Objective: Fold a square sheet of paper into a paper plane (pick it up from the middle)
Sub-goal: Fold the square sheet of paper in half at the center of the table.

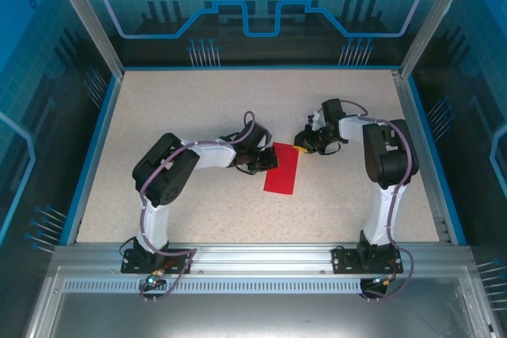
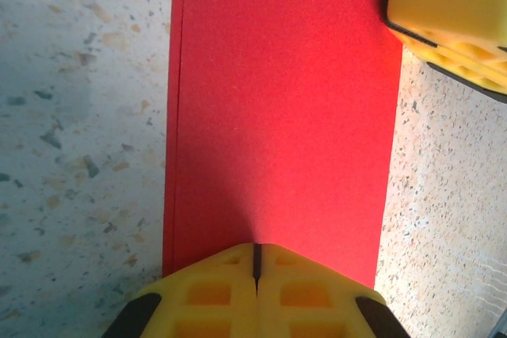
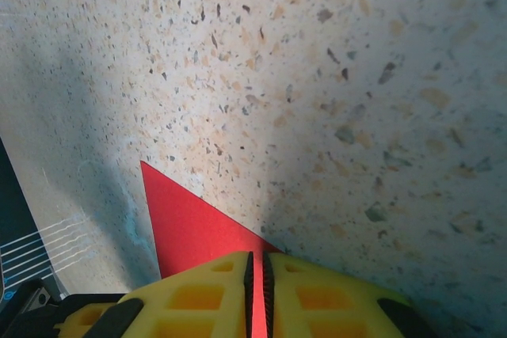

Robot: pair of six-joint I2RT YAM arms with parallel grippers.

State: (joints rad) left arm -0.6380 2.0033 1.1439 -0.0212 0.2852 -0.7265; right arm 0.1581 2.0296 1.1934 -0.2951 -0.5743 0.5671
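I see the red paper [image 1: 281, 170] lying flat on the desk [image 1: 198, 108] at the centre of the top view, a long rectangle running from upper right to lower left between my two arms. My left end effector [image 1: 265, 165] is pressed together, its tips on the paper's edge at the bottom centre of the left wrist view. My right end effector [image 1: 305, 146] sits at the paper's upper corner with only a thin slit between its fingers [image 3: 317, 290]; I cannot tell whether it pinches the paper.
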